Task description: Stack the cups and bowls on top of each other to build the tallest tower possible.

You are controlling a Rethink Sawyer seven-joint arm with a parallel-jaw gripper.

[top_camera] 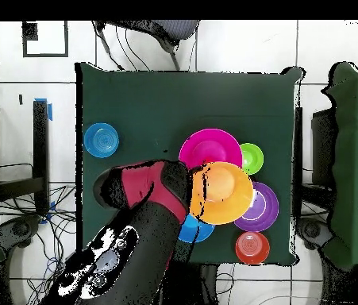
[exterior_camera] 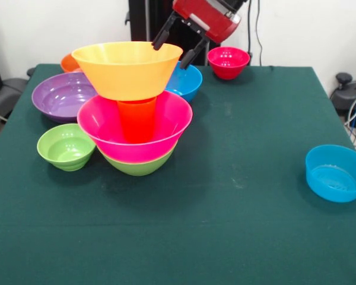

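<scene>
Upright tower [exterior_camera: 136, 113], large orange bowl [exterior_camera: 127, 68] topmost, mouth up.

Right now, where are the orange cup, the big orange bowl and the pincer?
orange cup [exterior_camera: 136, 119]: front view, its side wall.
big orange bowl [exterior_camera: 127, 74]: front view, its outer wall.
pincer [exterior_camera: 175, 48]: front view, midway between the fingertips.

So the desk [exterior_camera: 237, 196] had a dark green cloth, and sitting right on it were a purple bowl [exterior_camera: 62, 96], small green bowl [exterior_camera: 66, 146], red bowl [exterior_camera: 228, 62], two blue bowls [exterior_camera: 336, 173], plus the tower's bottom green bowl [exterior_camera: 139, 166].
</scene>
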